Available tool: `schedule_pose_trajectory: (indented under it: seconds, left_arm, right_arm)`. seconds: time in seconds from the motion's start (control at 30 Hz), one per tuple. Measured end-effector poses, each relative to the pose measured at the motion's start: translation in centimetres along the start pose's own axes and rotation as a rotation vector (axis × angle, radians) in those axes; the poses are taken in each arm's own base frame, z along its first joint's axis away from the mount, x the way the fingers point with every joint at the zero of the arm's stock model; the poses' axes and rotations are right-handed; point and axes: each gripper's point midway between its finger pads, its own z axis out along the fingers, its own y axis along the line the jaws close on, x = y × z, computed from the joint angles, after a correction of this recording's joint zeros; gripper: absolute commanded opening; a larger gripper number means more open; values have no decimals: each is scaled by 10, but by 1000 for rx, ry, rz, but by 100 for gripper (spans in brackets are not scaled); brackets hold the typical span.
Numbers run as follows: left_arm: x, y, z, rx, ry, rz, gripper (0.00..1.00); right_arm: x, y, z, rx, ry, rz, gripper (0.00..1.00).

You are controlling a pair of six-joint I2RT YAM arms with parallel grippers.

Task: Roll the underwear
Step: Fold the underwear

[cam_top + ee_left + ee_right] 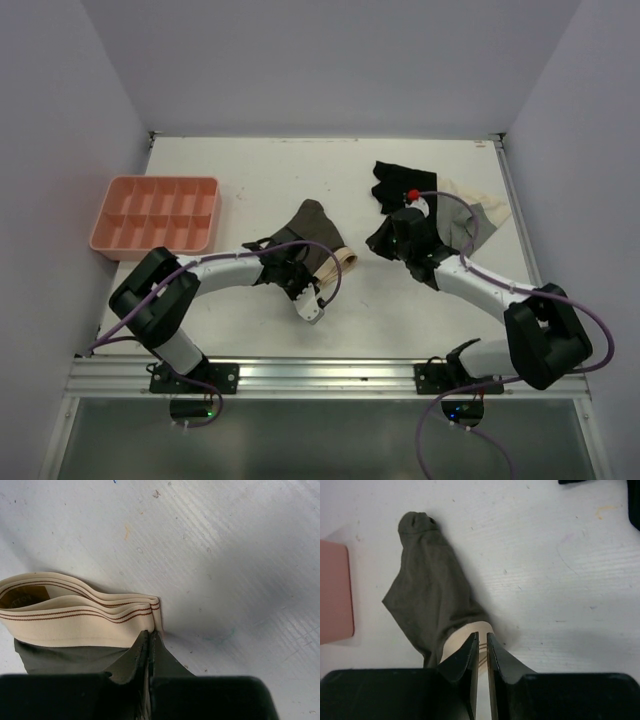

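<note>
Where it lies: the underwear point(315, 232) is about mid-tabletop point(250, 170), between the two arms. It is well right of the pink tray point(155, 213) and just left of the black garment point(392, 182).

Long axis: it runs from a narrow dark tip at the far end to the pale waistband point(75, 612) at the near end, drifting a little right as it comes nearer.

Direction from the grippers: in both wrist views the waistband sits right at the fingertips. From the right wrist, the dark fabric stretches away beyond the tips, toward the far left.

Nearer arm: from above, the left arm's wrist lies across the garment's near-left edge. The right arm's wrist hangs just to its right, over the black garment. I'd call the left the closer, though not by much.

Left gripper point(151, 633): closed tight, with its tips meeting on the folded end of the waistband. It looks to me to be nipping that corner, with dark fabric under the fingers.

Right gripper point(482, 637): the jaws are only a slit apart and stand over the waistband, with pale elastic showing through the slit. I see no firm pinch there.

Coming move, as I judge it: the roll would start at the band and travel along the axis toward the far tip, so the band has to turn over evenly across its width.

Risk, as I judge it: with only one corner held, the band could skew and the roll come out crooked.
</note>
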Motion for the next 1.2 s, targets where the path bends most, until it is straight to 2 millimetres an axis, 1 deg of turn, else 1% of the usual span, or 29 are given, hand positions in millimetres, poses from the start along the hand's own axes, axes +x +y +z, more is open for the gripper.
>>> schedule_pose_trajectory:
  seconds: [0.1, 0.2, 0.27, 0.4, 0.43, 0.5, 0.63, 0.67, 0.73, 0.83, 0.87, 0.97, 1.03, 1.1, 1.13, 1.17, 1.2]
  left_arm:
    - [0, 0, 0, 4, 0, -2, 0]
    - [0, 0, 0, 9, -1, -4, 0]
    - [0, 0, 0, 13, -2, -6, 0]
    - [0, 0, 0, 17, -3, -9, 0]
    - [0, 0, 0, 17, -3, -9, 0]
    - [0, 0, 0, 18, -3, -10, 0]
    - [0, 0, 1, 21, -3, -15, 0]
    - [0, 0, 1, 21, -3, -15, 0]
    - [0, 0, 1, 22, -4, -20, 0]
    - [0, 0, 0, 23, -4, -27, 6]
    - [-1, 0, 0, 23, -5, -33, 13]
    - [-4, -4, -4, 38, -10, -90, 20]
    - [-9, -18, -12, 78, -17, -178, 23]
    - [-16, -27, -21, 111, -30, -275, 24]
    - [-19, -27, -28, 115, -38, -334, 24]
    - [-20, -22, -37, 101, -45, -394, 25]
    - [-20, -13, -47, 72, -52, -449, 25]
  right_arm:
    - [-7, 17, 5, -56, -12, 19, 15]
    - [-9, 38, 23, -119, 5, 62, 15]
    - [-7, 49, 36, -166, 17, 104, 15]
    - [10, 59, 61, -228, 65, 197, 14]
    - [17, 58, 67, -239, 80, 228, 13]
    - [30, 52, 74, -246, 101, 270, 13]
    - [60, 25, 79, -206, 149, 318, 12]
    - [63, 21, 79, -200, 152, 328, 12]
    - [62, 21, 80, -208, 143, 322, 12]
    - [62, 21, 83, -217, 135, 307, 12]
    - [61, 22, 84, -221, 132, 300, 12]
    - [59, 27, 89, -238, 130, 274, 11]
    - [59, 28, 91, -247, 132, 253, 11]
    - [58, 29, 92, -260, 137, 227, 11]
    - [58, 29, 92, -263, 140, 212, 11]
    - [58, 29, 93, -268, 144, 201, 11]
    - [57, 30, 94, -275, 147, 185, 11]
